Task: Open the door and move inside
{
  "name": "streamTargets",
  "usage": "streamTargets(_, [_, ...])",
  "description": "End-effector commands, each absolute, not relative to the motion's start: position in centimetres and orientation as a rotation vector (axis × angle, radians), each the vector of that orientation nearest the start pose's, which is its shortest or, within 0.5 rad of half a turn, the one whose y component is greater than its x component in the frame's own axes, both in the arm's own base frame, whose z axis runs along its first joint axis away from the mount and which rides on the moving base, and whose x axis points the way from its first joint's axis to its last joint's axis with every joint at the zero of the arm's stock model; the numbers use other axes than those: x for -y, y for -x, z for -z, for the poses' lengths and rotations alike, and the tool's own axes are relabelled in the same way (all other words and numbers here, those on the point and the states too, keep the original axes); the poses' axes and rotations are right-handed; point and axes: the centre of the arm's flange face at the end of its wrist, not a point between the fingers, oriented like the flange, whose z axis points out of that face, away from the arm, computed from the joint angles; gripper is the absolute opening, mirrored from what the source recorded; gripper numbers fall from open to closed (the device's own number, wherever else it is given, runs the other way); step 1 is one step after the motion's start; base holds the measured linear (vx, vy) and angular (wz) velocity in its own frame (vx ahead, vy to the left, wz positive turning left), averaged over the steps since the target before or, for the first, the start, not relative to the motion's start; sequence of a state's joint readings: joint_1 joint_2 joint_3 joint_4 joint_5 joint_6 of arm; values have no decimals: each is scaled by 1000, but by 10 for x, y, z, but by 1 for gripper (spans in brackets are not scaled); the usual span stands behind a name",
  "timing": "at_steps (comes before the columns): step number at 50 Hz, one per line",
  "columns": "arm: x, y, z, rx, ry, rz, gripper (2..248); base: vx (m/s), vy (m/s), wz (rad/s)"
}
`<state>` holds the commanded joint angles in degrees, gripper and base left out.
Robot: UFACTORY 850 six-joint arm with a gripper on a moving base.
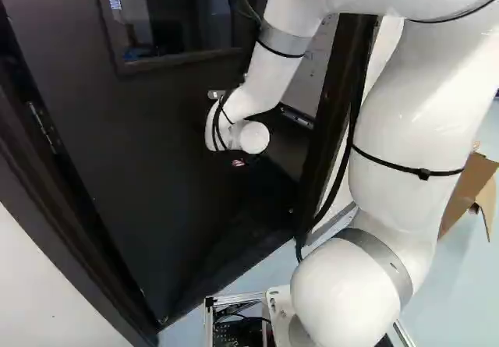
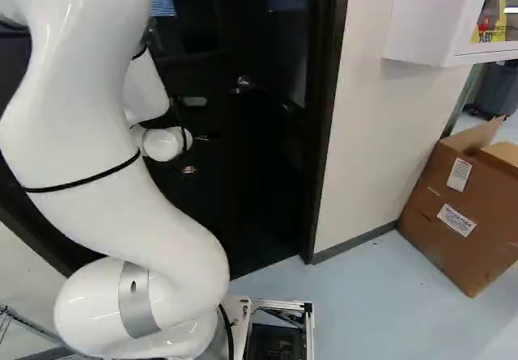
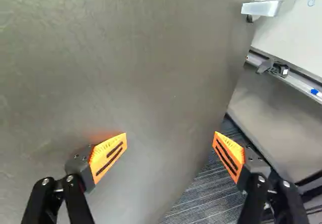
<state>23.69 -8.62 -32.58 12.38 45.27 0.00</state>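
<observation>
Facing spread gripper (image 1: 242, 161): door (image 1: 132, 144), edge (image 3: 219, 118) between fingertips.

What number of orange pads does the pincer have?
2. One orange pad stands over the face of the door; the other pad stands past the door's edge, over the striped floor. The pincer is open, and neither looks hidden.

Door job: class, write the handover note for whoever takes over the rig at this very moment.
Gripper: fingers open, holding nothing.
Door: ajar; carpet shows past its free edge. Handle near that edge, not gripped.
Done: door unlatched and partly open.
Left: probably push it wider, then drive the base through; it hasn't entered.
</observation>
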Motion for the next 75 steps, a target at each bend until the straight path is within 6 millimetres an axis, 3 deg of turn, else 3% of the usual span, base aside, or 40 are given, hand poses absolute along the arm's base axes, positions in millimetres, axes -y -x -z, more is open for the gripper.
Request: streamTargets(75, [-286,-435,-384,366,2319,1589,247,0,0,0])
